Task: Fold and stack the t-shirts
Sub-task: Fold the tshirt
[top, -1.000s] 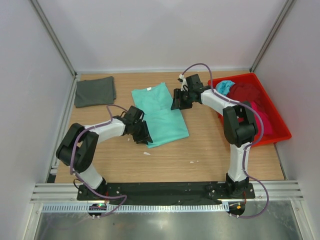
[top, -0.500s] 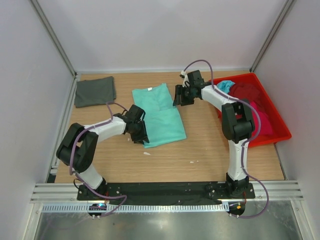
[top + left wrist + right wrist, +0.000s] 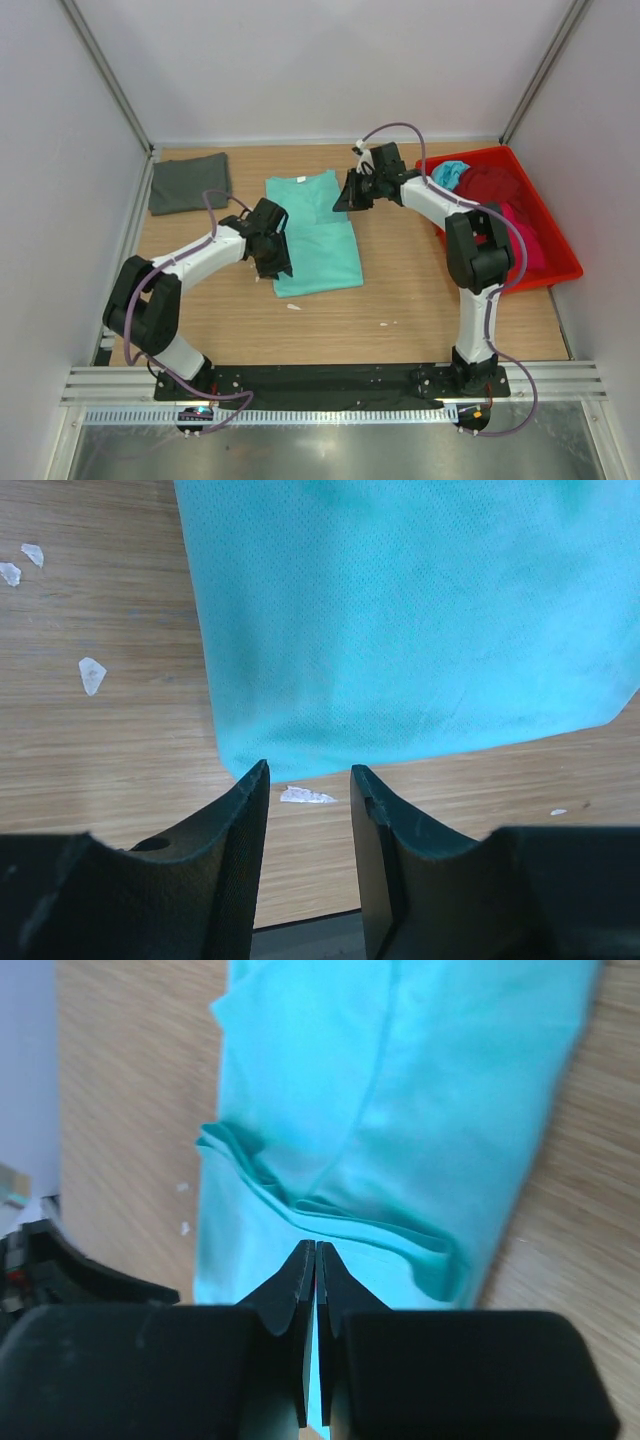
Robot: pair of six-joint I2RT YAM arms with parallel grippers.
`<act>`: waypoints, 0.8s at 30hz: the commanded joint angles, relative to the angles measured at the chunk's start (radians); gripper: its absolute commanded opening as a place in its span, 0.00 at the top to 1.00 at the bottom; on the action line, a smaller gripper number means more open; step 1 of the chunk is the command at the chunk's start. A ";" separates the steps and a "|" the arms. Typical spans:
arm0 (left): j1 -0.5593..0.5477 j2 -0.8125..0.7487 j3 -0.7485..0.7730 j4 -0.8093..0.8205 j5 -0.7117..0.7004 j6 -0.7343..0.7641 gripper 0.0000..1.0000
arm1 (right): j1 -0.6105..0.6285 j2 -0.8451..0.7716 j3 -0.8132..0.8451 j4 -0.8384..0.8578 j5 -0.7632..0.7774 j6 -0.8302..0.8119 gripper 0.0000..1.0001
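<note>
The mint green t-shirt (image 3: 312,235) lies half folded on the table, filling the upper part of the left wrist view (image 3: 400,620) and most of the right wrist view (image 3: 440,1090). My left gripper (image 3: 273,266) (image 3: 308,768) is open and empty, its tips just short of the shirt's lower left corner. At the shirt's upper right edge, my right gripper (image 3: 347,196) (image 3: 315,1245) is shut and empty above the cloth beside a bunched fold. A dark grey t-shirt (image 3: 190,183) lies folded at the far left. Turquoise (image 3: 450,172), maroon (image 3: 495,185) and pink (image 3: 522,238) t-shirts are heaped in the tray.
The red plastic tray (image 3: 560,262) stands at the right side of the wooden table (image 3: 420,290). Small white scraps (image 3: 293,306) (image 3: 92,675) lie near the shirt's lower left corner. White walls close in on the left, back and right.
The mint green shirt has slid left and turned straighter. My left gripper moved left with its lower corner and opened a little. My right gripper went from open to shut at the upper right edge.
</note>
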 commanded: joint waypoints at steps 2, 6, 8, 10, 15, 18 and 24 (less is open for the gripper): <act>0.004 -0.013 -0.018 0.022 0.040 -0.007 0.61 | 0.044 -0.009 0.011 0.146 -0.155 0.107 0.92; 0.004 -0.012 -0.054 0.057 0.045 -0.003 0.61 | 0.070 0.051 0.028 0.180 -0.224 0.144 0.92; 0.004 -0.010 -0.066 0.057 0.039 0.000 0.61 | 0.084 0.079 0.026 0.200 -0.248 0.147 0.92; 0.004 -0.010 -0.081 0.057 0.027 0.000 0.61 | 0.088 0.099 0.025 0.211 -0.264 0.157 0.92; 0.004 -0.006 -0.107 0.062 0.014 0.002 0.62 | 0.093 0.178 0.026 0.285 -0.313 0.190 0.93; 0.004 -0.001 -0.129 0.065 -0.001 0.003 0.61 | 0.091 0.246 0.069 0.274 -0.291 0.184 0.94; 0.004 0.013 -0.161 0.062 -0.012 -0.007 0.62 | 0.088 0.321 0.108 0.243 -0.258 0.161 0.95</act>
